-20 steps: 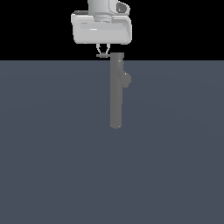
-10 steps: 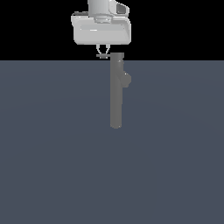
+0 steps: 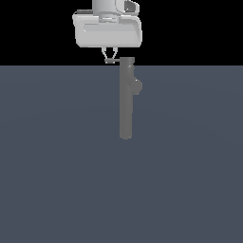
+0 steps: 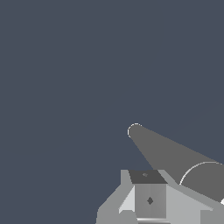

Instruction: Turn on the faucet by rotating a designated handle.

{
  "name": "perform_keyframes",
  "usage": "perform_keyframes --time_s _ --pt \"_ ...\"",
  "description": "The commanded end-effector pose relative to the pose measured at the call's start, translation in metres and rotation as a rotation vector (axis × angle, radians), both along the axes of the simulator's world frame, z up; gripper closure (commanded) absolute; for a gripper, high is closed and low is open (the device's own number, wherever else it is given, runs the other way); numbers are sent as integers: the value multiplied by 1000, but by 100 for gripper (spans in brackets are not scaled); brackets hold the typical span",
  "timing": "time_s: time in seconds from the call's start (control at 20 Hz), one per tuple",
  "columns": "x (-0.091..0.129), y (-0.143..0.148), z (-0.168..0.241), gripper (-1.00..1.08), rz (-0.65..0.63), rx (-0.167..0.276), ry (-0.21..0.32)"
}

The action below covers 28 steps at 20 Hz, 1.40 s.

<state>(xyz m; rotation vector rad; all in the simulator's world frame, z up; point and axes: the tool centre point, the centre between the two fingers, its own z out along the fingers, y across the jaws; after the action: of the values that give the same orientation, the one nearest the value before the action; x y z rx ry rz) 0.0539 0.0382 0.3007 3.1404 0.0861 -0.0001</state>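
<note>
tall matte grey cylindrical faucet (image 3: 126,102) upright on dark counter (image 3: 57,166) | thin grey rod handle (image 3: 115,60) at its top | tool (image 3: 109,59) closed around handle, placed to rotate it

The faucet (image 3: 126,99) is a plain matt grey, smooth and unmarked, with no gloss along its column (image 4: 175,157). Its stub (image 3: 136,86) has the same dull finish. The bench (image 3: 57,166) is a flat, matt slate blue without texture. The gripper (image 3: 109,60) has pale, smooth fingers (image 4: 149,199), and the housing (image 3: 107,32) above it looks like light grey plastic with a faint satin sheen.
</note>
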Motion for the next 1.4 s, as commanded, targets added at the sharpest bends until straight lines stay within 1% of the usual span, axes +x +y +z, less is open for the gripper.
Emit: perform_keyframes --time_s 0.0,0.2,0.25,0.3,1.1,1.15,1.2,1.35 --pt "-7 2 0 108 0 0 0" --pt "-19 4 0 108 0 0 0" --pt "-19 4 0 108 0 0 0" --pt "-12 3 0 108 -1 0 -9" --pt "-61 -20 0 108 0 0 -1" --pt "-61 -20 0 108 0 0 -1" --pt "-51 -16 -1 108 5 1 -13" --pt "-58 -32 -1 108 4 0 -9"
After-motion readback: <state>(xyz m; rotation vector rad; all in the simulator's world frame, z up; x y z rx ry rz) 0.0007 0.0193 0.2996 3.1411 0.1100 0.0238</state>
